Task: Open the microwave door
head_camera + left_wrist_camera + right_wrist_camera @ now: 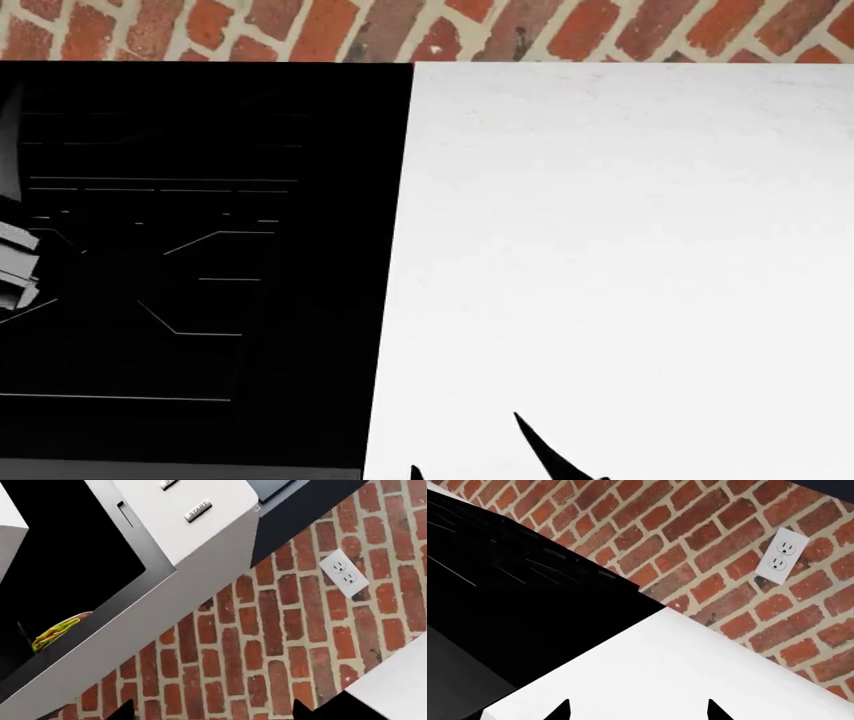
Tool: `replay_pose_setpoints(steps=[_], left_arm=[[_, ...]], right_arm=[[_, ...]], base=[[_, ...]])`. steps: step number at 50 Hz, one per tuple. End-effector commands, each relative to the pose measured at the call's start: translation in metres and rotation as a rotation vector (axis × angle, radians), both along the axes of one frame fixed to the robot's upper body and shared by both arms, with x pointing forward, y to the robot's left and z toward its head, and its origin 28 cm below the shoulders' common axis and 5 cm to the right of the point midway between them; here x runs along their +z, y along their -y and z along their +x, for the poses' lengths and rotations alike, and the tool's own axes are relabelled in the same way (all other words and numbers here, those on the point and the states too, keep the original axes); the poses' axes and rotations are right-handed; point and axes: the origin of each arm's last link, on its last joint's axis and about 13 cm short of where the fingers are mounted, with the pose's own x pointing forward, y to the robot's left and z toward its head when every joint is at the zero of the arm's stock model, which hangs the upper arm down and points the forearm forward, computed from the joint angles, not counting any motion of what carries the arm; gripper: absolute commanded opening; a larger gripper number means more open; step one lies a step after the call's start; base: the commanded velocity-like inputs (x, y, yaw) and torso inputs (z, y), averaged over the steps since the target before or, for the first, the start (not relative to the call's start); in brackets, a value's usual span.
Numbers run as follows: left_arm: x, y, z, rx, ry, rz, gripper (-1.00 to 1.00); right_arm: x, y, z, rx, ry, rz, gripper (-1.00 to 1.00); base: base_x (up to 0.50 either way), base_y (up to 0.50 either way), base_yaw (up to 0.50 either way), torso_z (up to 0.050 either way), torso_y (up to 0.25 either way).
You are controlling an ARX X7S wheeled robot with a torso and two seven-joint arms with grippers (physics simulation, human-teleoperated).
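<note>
Brick wall (280, 630) is filling the background behind both wrist cameras, with a wall outlet (343, 572) showing. Left gripper (213, 715) is hovering with its two dark fingertips spread wide and gripping nothing; the microwave (193, 575) is sitting ahead of it and off to one side, its cavity (60, 565) showing dark, a taco (57, 632) lying inside, the START button (198, 511) on the panel beside the opening. Right gripper (637, 712) is likewise parted and empty, over a white countertop (680, 670) beside a black cooktop (507, 605). I judge the left arm nearer the microwave, and the door is looking already swung open.
</note>
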Motion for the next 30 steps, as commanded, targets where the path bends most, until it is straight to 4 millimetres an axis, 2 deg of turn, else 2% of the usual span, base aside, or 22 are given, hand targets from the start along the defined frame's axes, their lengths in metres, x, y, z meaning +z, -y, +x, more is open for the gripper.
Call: replay_pose_setpoints(steps=[1, 13, 16, 19, 22, 27, 30], left_arm=[[-0.029, 0.003, 0.016, 0.073, 0.176, 0.063, 1.0], [-0.054, -0.007, 0.07, 0.207, 0.216, 0.112, 1.0], [-0.068, -0.008, 0.089, 0.238, 0.221, 0.132, 1.0], [-0.076, -0.009, 0.1, 0.272, 0.244, 0.15, 1.0], [-0.073, -0.011, 0.111, 0.344, 0.323, 0.145, 1.0], [-0.072, -0.014, 0.122, 0.395, 0.353, 0.125, 1.0], [-0.059, -0.018, 0.126, 0.456, 0.409, 0.067, 1.0]], right_arm=[[-0.013, 0.003, -0.002, -0.003, -0.029, -0.022, 1.0], [-0.015, 0.003, -0.001, 0.006, -0.033, -0.017, 1.0], [-0.015, 0.002, -0.002, 0.011, -0.033, -0.016, 1.0], [-0.014, 0.002, -0.002, 0.011, -0.033, -0.015, 1.0], [-0.015, 0.002, -0.001, 0.014, -0.035, -0.014, 1.0], [-0.015, 0.002, -0.002, 0.016, -0.035, -0.013, 1.0], [-0.016, 0.002, -0.002, 0.02, -0.037, -0.013, 1.0]], base=[[0.0, 0.0, 0.0, 0.0, 0.0], [0.0, 0.0, 0.0, 0.0, 0.0], [0.0, 0.0, 0.0, 0.0, 0.0], [0.0, 0.0, 0.0, 0.0, 0.0], [0.0, 0.0, 0.0, 0.0, 0.0], [0.0, 0.0, 0.0, 0.0, 0.0], [0.0, 0.0, 0.0, 0.0, 0.0]])
